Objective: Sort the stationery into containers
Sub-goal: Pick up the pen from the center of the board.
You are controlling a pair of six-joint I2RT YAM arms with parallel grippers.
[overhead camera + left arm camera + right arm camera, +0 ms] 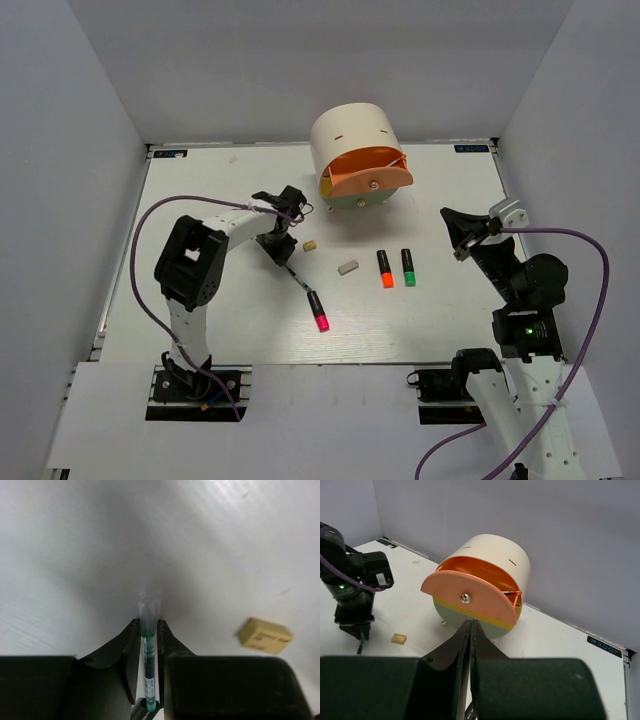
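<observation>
White table: thin green-ink pen clamped in left claw.
Likely bound for open salmon-orange drawer at two o'clock; right claw together, empty.

Top view looks down from 6 o'clock on the whole counter. Left wrist view hugs it; right wrist faces the organiser. All share the tan eraser.

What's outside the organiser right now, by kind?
Highlighters: 3 (pink, orange, green)
Erasers: 2 (tan, grey)
Pen: 1, clamped in the left gripper
Total: 6
</observation>
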